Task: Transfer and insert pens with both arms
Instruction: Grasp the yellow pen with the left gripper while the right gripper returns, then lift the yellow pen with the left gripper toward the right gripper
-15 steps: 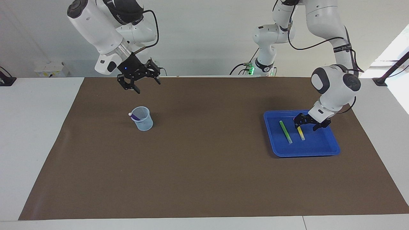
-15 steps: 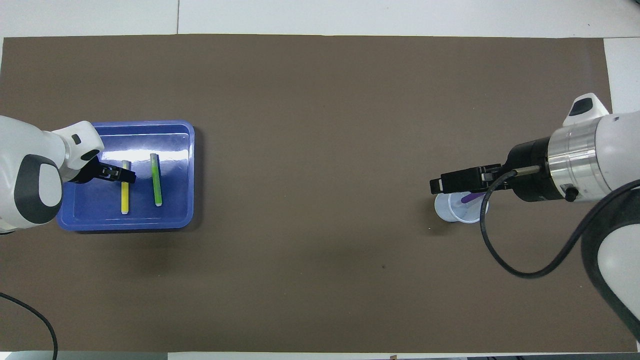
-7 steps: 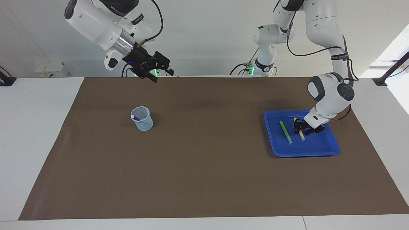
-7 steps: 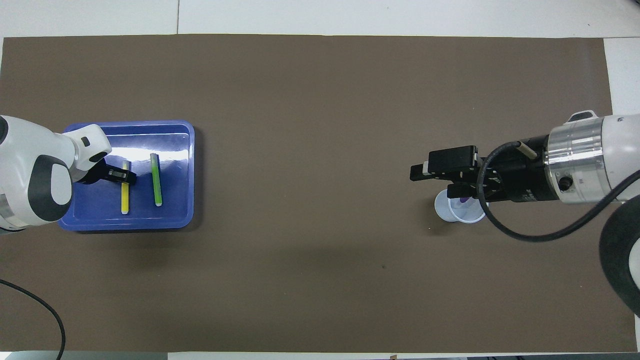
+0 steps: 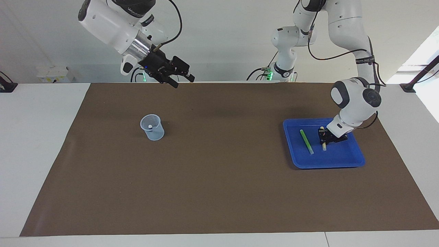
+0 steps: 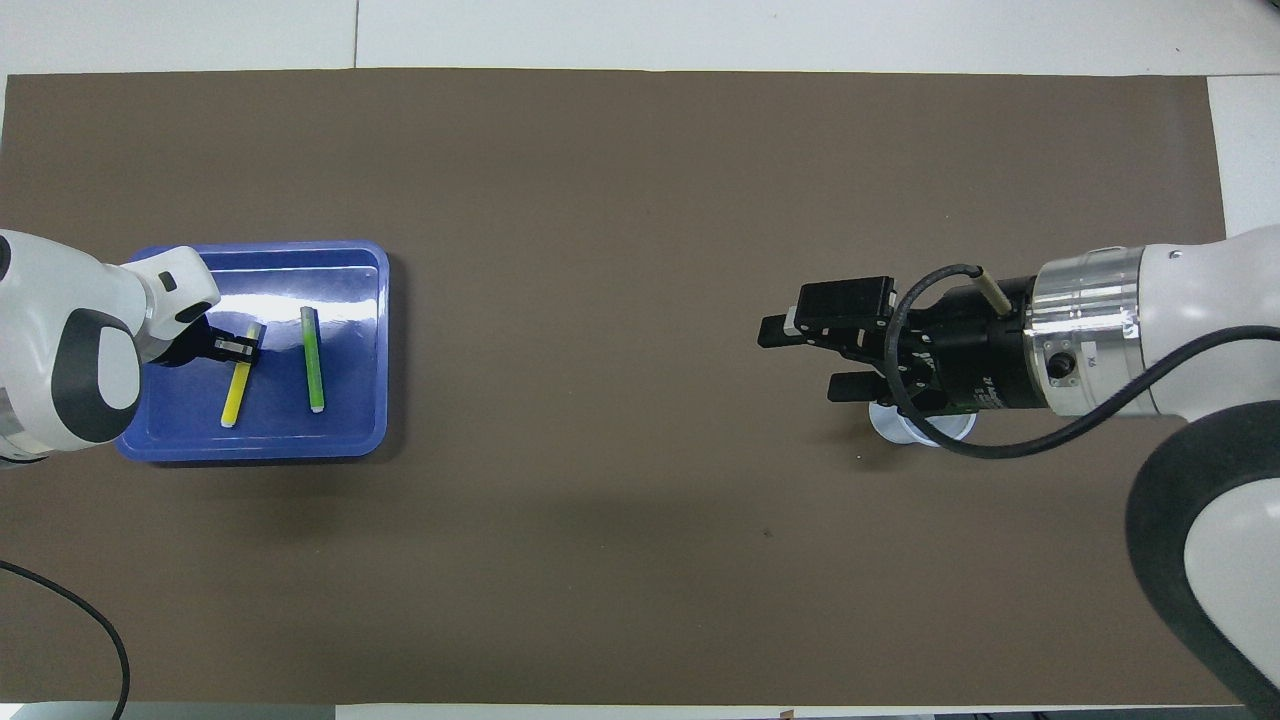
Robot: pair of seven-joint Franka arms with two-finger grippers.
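A: Facing view first. What's new?

B: The left end effector (image 5: 325, 140) has dropped into the tray (image 5: 353, 161) and pinched shut on the yellow pen (image 5: 323, 147); a second ago it hung open above it. The pen now sits skewed in the tray, nudged by the grip. The green pen (image 5: 306, 141) lies beside it, untouched.

A: And the right arm?

B: The right end effector (image 5: 178, 79) has pulled up and away from the cup (image 5: 152, 127), fingers spread wide, holding nothing. Only a pale pen end shows inside the cup, so the purple one looks delivered.

A: Overhead view?

B: Same story. The left end effector (image 6: 245, 346) grips the yellow pen (image 6: 236, 388) near its upper end, its lower end swung toward the tray (image 6: 350, 445) edge. The green pen (image 6: 313, 360) stays straight. The right end effector (image 6: 805, 358) is open over the mat, its wrist covering most of the cup (image 6: 905, 428).

A: Meaning?

B: One pen in, the second grasped; lift and handover likely come next.
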